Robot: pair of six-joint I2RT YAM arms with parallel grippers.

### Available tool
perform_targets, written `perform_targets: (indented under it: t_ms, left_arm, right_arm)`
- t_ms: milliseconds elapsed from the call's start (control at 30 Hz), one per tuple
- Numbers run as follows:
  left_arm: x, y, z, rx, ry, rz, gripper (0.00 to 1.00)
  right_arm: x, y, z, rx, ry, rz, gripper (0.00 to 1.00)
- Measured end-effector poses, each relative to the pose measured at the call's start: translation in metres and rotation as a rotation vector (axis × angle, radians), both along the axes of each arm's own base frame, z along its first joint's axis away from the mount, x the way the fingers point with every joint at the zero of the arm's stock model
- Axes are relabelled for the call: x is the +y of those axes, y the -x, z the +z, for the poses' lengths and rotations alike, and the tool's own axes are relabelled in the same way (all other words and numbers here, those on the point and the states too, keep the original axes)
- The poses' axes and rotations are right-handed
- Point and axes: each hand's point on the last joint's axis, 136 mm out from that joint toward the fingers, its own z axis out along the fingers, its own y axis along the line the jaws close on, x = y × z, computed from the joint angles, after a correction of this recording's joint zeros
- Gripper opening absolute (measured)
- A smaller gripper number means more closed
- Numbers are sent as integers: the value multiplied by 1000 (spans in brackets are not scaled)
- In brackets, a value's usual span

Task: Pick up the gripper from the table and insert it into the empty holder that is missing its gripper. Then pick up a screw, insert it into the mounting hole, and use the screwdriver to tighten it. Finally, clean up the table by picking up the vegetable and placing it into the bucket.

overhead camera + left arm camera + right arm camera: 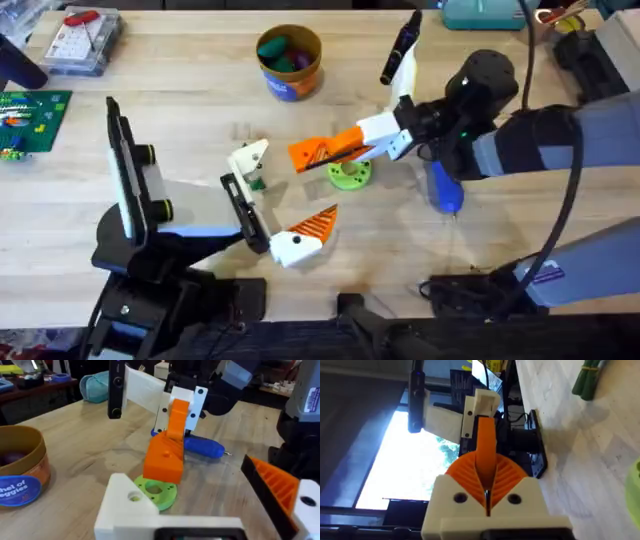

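My right gripper (392, 132) is shut on the gripper (325, 152), a long orange wedge. It holds the wedge low over a green disc (348, 175) on the table (180, 110). The wedge's thick end (162, 460) points at the empty holder (248, 163), a short gap away. That cream block (482, 402) tops a black bracket (245, 210), which also carries the striped finger (305, 238). My left gripper (225, 236) includes this bracket. The blue screwdriver (445, 190) lies under the right arm. The bucket (289, 62) holds vegetables. No screw can be made out.
A clear box (80, 40) with a red tool and a green board (30, 115) sit at the far left. A teal object (480, 12) lies at the back edge. A bunch of green stalks (590, 380) rests on the wood. Bare wood (400, 250) lies in front of the bracket.
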Motion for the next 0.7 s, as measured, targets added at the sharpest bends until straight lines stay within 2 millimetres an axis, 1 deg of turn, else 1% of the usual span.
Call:
perform_targets:
  t_ms: [200,467,700]
  left_arm:
    - [0,0,0,0,0,0,995]
    - [0,0,0,0,0,0,995]
    - [0,0,0,0,0,0,995]
  right_arm:
    - [9,11,0,50,15,42,7]
    - [11,13,0,74,23,52,7]
    - [19,22,-4,89,30,88,7]
